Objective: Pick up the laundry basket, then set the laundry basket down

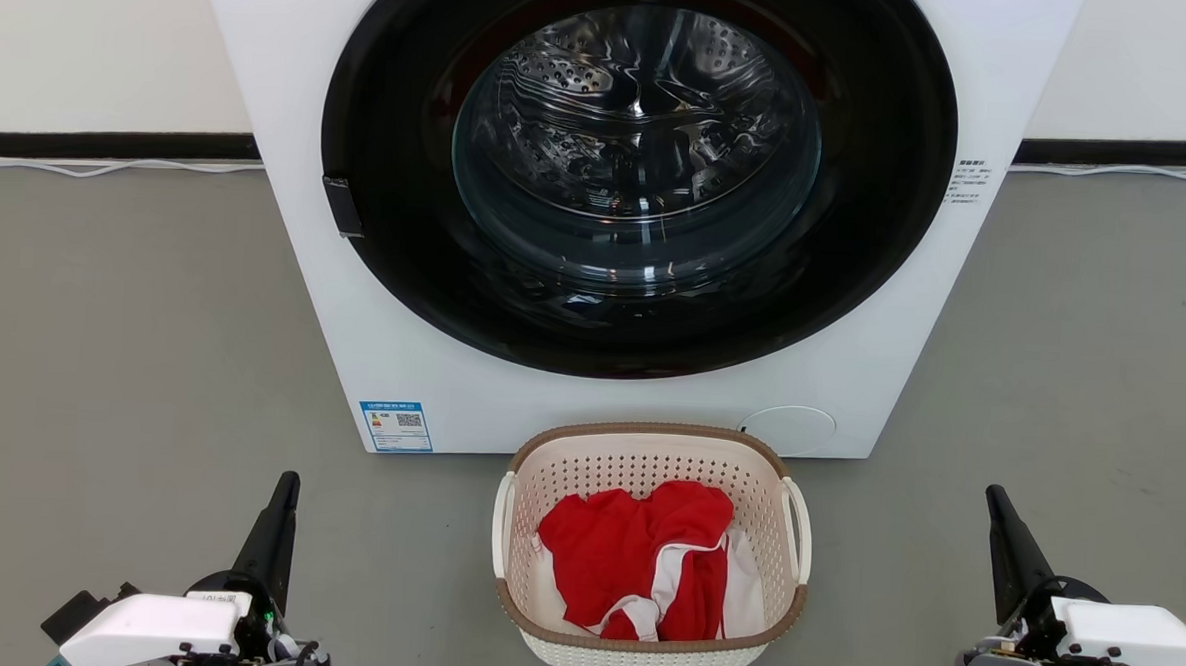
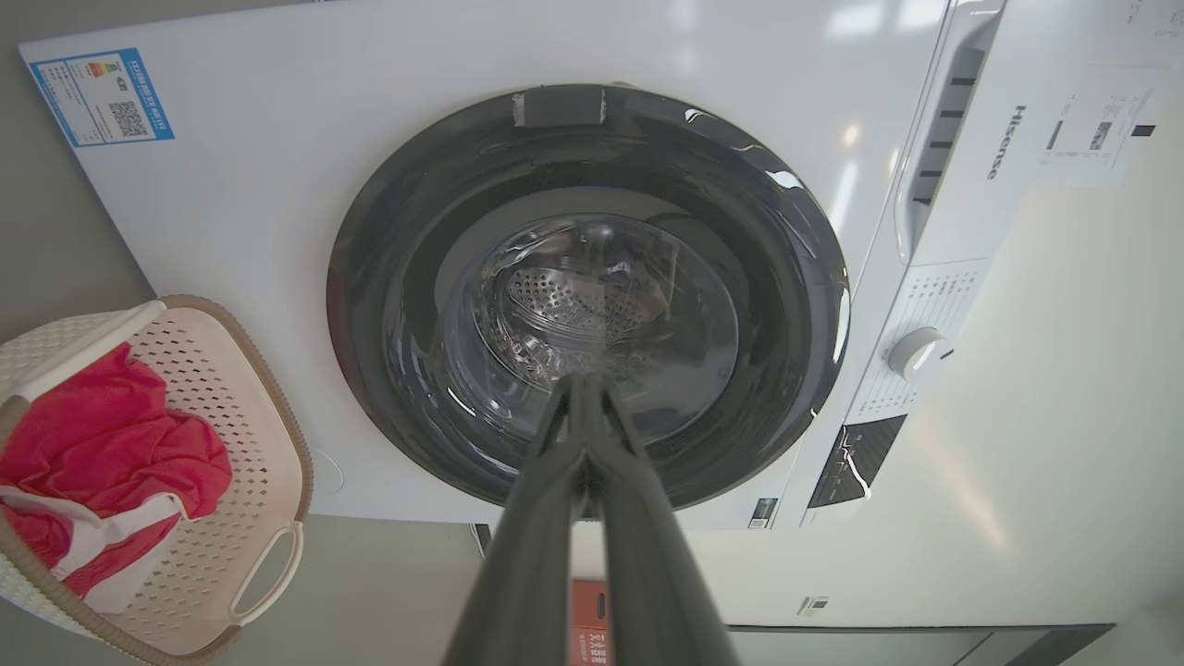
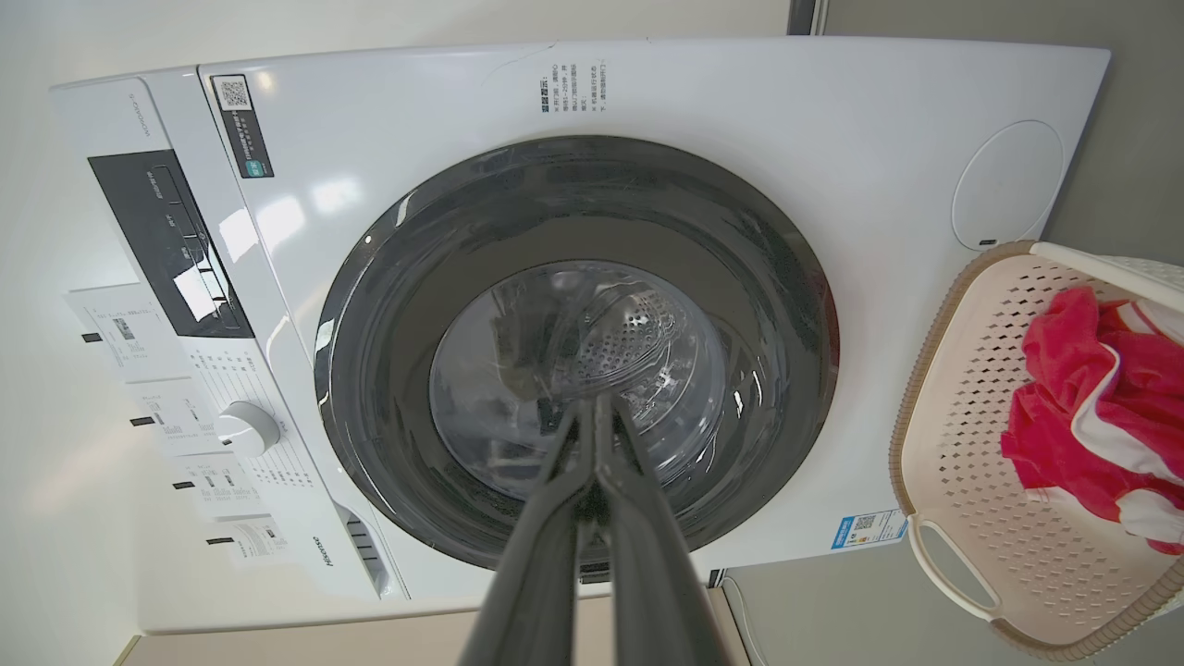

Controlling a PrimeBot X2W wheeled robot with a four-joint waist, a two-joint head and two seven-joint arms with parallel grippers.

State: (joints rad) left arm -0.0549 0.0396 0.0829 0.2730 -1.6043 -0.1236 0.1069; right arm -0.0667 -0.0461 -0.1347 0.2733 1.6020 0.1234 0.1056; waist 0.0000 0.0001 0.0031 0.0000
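The laundry basket (image 1: pixel 647 466), cream-white and perforated with a brown rim, stands on the grey floor just in front of the washing machine, holding a red and white garment (image 1: pixel 643 565). White loop handles sit on its left (image 1: pixel 501 524) and right (image 1: pixel 797 527) sides. My left gripper (image 1: pixel 286 485) hangs shut to the basket's left, well apart from it. Off to the right, my right gripper (image 1: pixel 994 496) is shut too, also clear of the basket. The left wrist view has the basket (image 2: pixel 268 435) at lower left, beside my shut left gripper (image 2: pixel 581 381). In the right wrist view the basket (image 3: pixel 962 388) lies at the right, past my shut right gripper (image 3: pixel 592 403).
The large white washing machine (image 1: pixel 431 366) stands close behind the basket, its round dark glass door (image 1: pixel 635 165) shut. Open grey floor (image 1: pixel 122 352) lies on both sides. A white cable (image 1: pixel 110 167) runs along the wall base.
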